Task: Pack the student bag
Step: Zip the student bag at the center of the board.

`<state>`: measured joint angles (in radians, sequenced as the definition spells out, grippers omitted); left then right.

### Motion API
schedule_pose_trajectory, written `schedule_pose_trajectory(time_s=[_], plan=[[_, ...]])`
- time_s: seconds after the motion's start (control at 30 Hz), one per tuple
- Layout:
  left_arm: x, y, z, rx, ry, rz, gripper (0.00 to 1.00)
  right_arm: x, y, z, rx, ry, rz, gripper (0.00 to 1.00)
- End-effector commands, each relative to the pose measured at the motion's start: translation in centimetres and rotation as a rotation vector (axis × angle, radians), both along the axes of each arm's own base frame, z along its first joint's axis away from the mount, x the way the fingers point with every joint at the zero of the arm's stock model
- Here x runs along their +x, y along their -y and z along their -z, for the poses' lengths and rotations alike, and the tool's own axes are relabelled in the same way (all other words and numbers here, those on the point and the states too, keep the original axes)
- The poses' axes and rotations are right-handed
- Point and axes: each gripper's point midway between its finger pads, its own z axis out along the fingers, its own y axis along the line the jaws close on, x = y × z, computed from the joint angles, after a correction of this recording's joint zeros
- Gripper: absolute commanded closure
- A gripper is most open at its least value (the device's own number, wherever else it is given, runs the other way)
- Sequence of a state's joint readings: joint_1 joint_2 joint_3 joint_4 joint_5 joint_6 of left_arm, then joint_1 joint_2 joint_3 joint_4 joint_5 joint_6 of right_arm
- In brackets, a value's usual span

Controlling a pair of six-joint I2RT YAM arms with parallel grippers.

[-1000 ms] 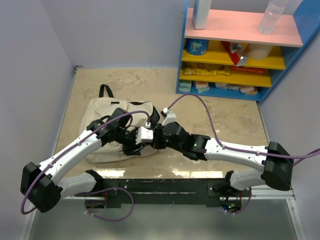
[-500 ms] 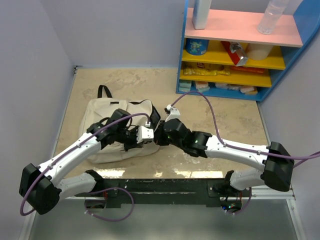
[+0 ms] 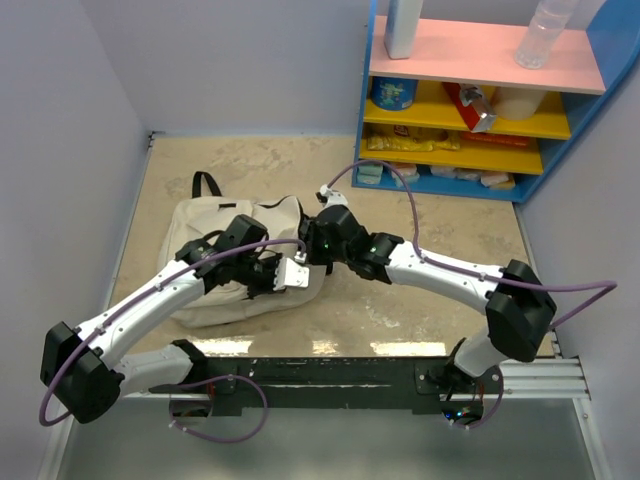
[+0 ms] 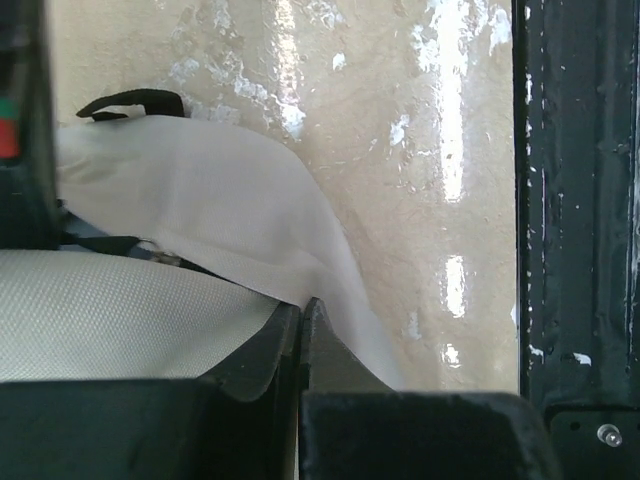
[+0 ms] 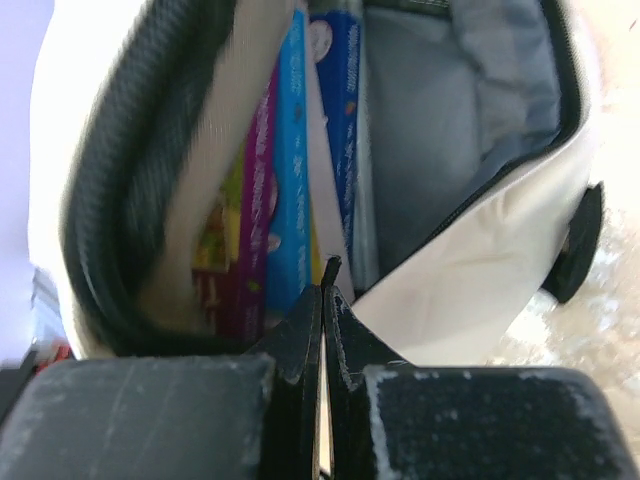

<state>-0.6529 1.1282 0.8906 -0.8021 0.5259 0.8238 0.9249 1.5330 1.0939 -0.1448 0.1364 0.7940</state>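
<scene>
Table [image 3: 450, 250], left half: bag [image 3: 200, 225], lying flat, mouth open toward the right. At its right edge we log the left gripper [image 4: 302, 315], jaws together, pinching bag cloth. At the mouth: right gripper [image 5: 324, 275], jaws together; whether cloth sits between them we cannot tell. Inside: books [image 5: 285, 200], on edge.

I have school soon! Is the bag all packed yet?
Nearly, it looks. Done: books stand inside the bag. In hand: the left gripper is shut on the bag's cloth edge, and the right gripper, shut, sits at the opening by the books. Left: the bag is open, its zipper not yet closed.
</scene>
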Motion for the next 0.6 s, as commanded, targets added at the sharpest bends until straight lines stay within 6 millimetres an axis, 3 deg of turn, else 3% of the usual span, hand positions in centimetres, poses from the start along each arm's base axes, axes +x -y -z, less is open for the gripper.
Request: schedule_pose_trajectory(time_s=[0.0, 0.1, 0.2, 0.33, 0.47, 0.53, 0.57], plan=[[-5.1, -2.1, 0.8, 0.088, -0.181, 0.069, 1.0, 7.8, 2.9, -5.5, 0.022, 0.197, 0.204, 1.0], [-5.2, -2.2, 1.0, 0.101, -0.186, 0.064, 1.0, 8.8, 4.4, -5.3, -0.004, 0.185, 0.239, 1.0], [-5.1, -2.4, 1.2, 0.112, -0.18, 0.061, 1.0, 8.5, 5.6, -7.3, 0.023, 0.22, 0.257, 1.0], [-5.4, -2.4, 1.2, 0.118, -0.18, 0.086, 1.0, 8.6, 7.3, -8.0, 0.008, 0.256, 0.284, 1.0], [-6.9, -2.6, 0.5, 0.108, -0.193, 0.194, 1.0, 10.6, 7.5, -7.9, 0.006, 0.258, 0.298, 1.0], [-8.2, -3.0, 0.2, 0.103, -0.198, 0.268, 1.0, 12.4, 7.9, -6.7, -0.023, 0.247, 0.317, 1.0], [-8.6, -3.2, -0.1, 0.094, -0.182, 0.287, 1.0, 13.3, 7.9, -7.2, -0.022, 0.257, 0.326, 1.0]])
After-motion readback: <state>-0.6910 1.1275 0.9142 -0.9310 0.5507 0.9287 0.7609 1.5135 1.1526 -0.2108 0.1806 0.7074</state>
